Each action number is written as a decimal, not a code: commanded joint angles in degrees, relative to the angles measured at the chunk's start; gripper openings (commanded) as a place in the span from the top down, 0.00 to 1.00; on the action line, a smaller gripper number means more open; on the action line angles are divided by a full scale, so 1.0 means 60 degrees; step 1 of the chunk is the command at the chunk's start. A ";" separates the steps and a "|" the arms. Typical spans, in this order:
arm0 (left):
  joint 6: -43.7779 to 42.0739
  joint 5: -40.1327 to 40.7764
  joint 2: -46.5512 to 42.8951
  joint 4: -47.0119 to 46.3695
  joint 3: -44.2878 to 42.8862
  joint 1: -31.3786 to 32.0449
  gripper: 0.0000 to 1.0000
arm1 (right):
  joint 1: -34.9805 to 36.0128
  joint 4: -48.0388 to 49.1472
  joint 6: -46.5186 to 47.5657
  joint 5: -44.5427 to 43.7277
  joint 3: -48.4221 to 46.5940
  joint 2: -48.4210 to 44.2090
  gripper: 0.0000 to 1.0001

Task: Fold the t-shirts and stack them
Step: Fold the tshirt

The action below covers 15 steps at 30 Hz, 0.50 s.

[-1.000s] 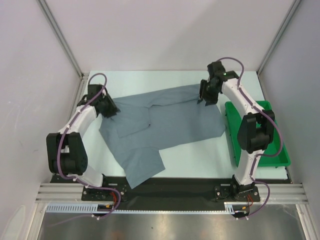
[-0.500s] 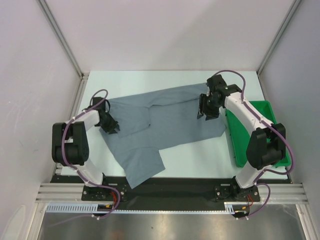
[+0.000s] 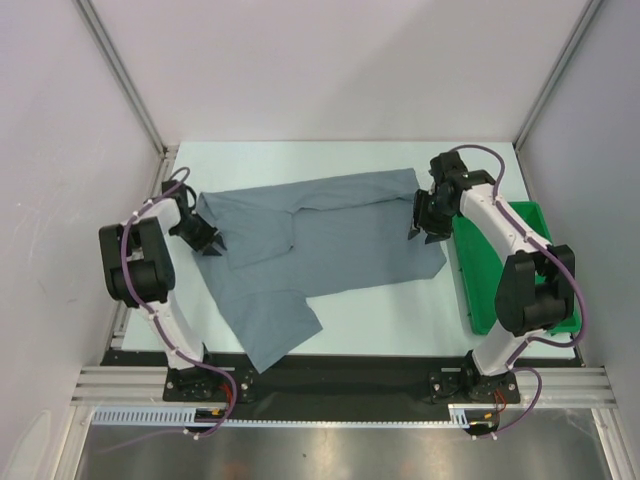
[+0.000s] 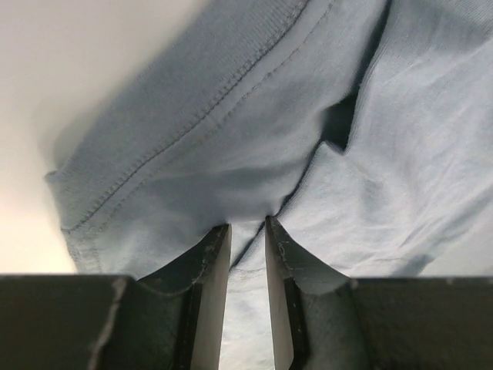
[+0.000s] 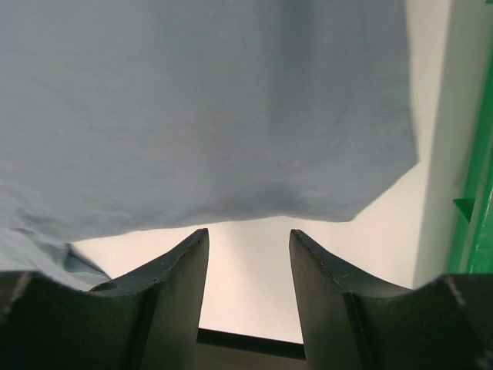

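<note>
Left end effector pinches soft, creased, hem-stitched blue-grey t-shirt.

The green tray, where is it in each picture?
Top external: the green tray is on the right side, about halfway down.
Left wrist: not in it.
Right wrist: the tray is a green strip along the right edge.
Shared landmark: the grey t-shirt shows in all three, filling most of both wrist views.
</note>
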<state>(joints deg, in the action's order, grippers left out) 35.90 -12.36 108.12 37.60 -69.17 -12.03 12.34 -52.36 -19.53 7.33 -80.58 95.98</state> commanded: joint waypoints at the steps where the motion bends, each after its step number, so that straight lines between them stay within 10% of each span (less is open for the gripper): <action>1: -0.0914 0.1738 0.0701 -0.0291 -0.0790 -0.0455 0.69 | 0.0009 -0.0238 0.0120 -0.0108 0.0128 0.0101 0.48; 15: -0.2087 0.0699 0.1247 0.0032 -0.3063 -0.0734 0.65 | -0.0050 0.0611 -0.0318 0.0404 0.2396 -0.0191 0.58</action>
<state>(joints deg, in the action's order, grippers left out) 26.94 -9.15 118.26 40.32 -86.21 -15.49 12.03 -50.57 -19.90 8.32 -68.84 96.31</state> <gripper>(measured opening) 0.340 0.437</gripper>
